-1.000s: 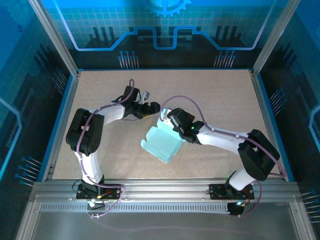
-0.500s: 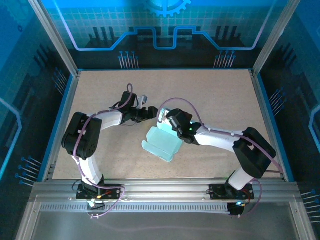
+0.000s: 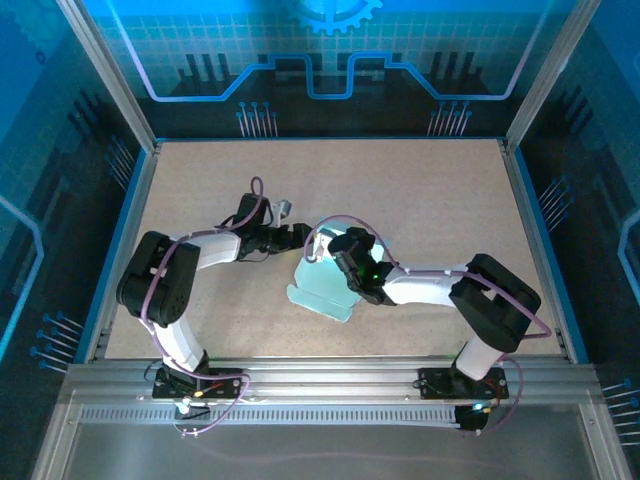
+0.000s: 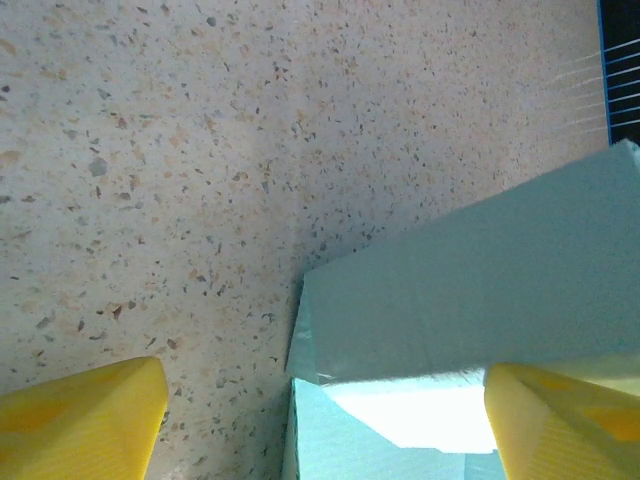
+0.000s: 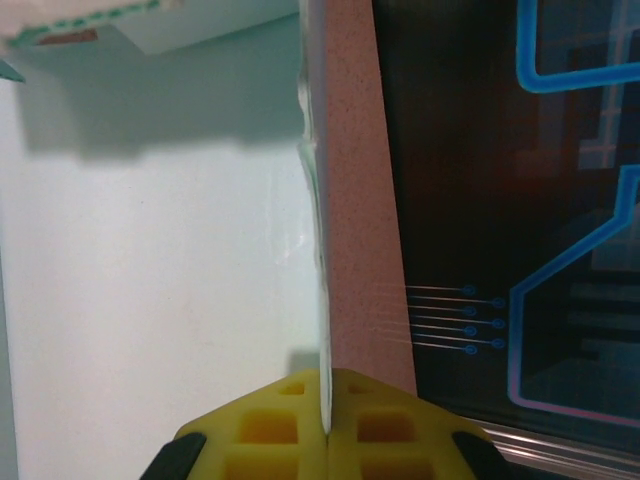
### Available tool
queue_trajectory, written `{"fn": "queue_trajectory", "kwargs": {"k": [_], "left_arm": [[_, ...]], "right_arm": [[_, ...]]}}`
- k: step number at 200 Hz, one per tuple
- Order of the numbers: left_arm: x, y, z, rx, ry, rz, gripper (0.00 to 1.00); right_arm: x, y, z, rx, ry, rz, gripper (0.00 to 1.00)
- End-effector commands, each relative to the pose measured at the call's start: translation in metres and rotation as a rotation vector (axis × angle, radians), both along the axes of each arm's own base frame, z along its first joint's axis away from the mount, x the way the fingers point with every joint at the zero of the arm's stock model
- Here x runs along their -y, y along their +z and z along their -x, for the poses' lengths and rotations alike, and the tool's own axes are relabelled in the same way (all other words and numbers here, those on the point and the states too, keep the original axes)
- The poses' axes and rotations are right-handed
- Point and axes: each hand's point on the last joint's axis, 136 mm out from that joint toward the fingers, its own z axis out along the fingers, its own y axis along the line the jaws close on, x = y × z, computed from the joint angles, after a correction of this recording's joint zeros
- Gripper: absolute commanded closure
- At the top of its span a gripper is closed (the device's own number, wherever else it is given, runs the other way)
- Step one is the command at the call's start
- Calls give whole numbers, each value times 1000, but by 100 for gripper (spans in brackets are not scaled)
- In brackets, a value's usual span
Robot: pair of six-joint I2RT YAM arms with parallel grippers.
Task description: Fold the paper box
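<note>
The paper box (image 3: 322, 288), pale light-blue card with raised flaps, lies at the middle of the table. My right gripper (image 3: 343, 262) is over its far right side, shut on a thin upright wall (image 5: 318, 250) of the paper box (image 5: 150, 260); the card edge runs between the two yellow fingers (image 5: 270, 430). My left gripper (image 3: 298, 233) hangs at the box's far corner, open. Its yellow fingertips (image 4: 80, 420) stand wide apart, with a folded flap of the paper box (image 4: 480, 290) between them and no grip on it.
A speckled tan table top (image 3: 430, 200) is framed by a blue rim (image 3: 530, 230) and aluminium posts. Dark blue-lit panels stand behind and at both sides. The arm bases sit on the metal rail (image 3: 320, 385) at the near edge.
The left gripper has drawn nearer to the front and a little left. The right one has turned the box's wall with it; the left one has closed in on the box's far corner.
</note>
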Motion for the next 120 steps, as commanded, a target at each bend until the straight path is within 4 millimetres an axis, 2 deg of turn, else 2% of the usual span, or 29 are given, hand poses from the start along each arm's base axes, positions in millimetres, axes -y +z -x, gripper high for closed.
{"fn": "queue_trajectory", "kwargs": {"k": [1,95,120], "left_arm": [[4,13,2,85,-44,-3,16],[-8,1,9,104,-59,-28,15],[-8,-2,7,100,-64,-37,20]], "right_arm": [[-10,13,-4,71,7,-28,100],[-18,8,-4,117,42,23,100],[-23,8,-2,121,62,24,100]]}}
